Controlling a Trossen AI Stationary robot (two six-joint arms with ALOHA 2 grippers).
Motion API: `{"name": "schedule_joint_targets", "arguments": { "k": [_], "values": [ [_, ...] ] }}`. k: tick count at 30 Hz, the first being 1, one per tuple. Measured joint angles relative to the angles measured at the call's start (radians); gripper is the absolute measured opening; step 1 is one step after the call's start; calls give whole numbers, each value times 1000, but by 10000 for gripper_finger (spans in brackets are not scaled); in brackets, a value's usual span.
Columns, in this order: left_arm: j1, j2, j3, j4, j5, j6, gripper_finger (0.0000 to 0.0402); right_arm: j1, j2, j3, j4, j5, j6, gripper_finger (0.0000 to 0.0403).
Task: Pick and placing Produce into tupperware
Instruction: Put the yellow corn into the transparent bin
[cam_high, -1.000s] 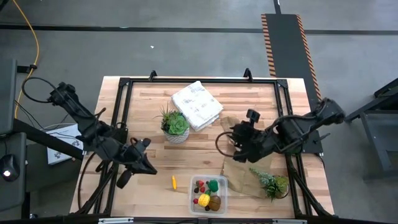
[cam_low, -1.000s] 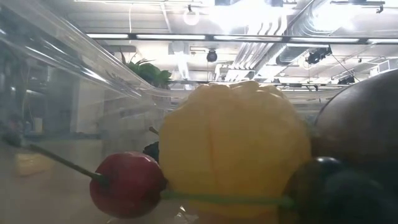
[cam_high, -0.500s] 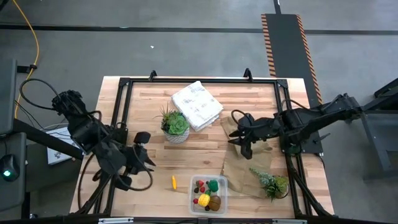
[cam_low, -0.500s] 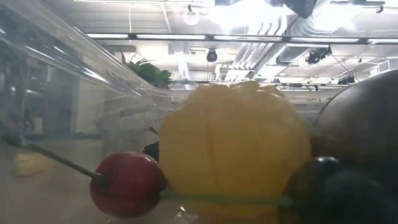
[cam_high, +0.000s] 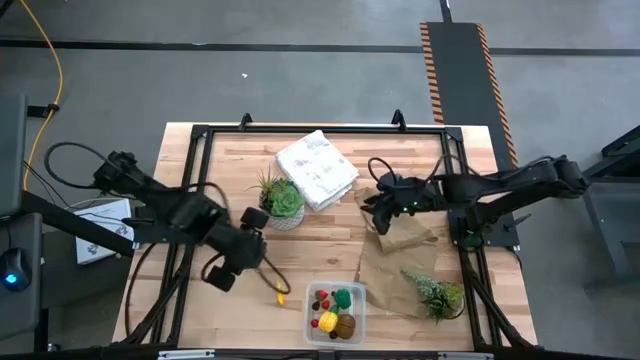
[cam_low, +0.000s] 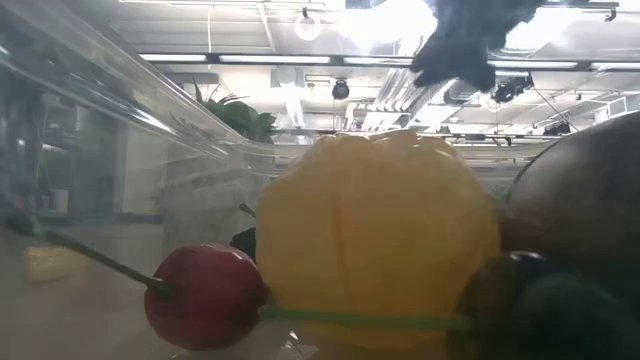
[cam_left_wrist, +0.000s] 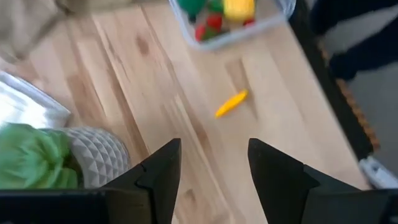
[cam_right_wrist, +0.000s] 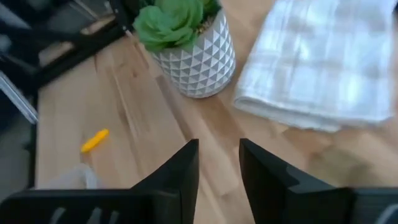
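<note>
High view, orange stick (cam_high: 280, 293) lying apart from tupperware (cam_high: 336, 312), near table edge (cam_high: 300, 343)

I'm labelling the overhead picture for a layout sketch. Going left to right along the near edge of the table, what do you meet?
Orange stick → clear plastic box holding the rest of the toy produce → small spiky plant lying on the brown paper bag.
</note>
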Motion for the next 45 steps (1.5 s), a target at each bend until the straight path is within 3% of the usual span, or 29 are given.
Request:
{"name": "schedule_joint_targets", "arguments": {
  "k": [8,15,24,36,45],
  "values": [
    [67,1,-171,112,27,208,177,13,1,-200,355,-29,190,70],
    [81,1,-374,341,105,321,177,12,1,-205,353,-9,245,62],
    [79,1,-569,585,168,357,177,10,1,-194,355,28,298,62],
    [81,7,-643,800,255,455,177,10,1,-193,355,41,335,62],
    [81,125,-644,870,327,469,177,10,1,-192,344,68,341,62]
  ]
}}
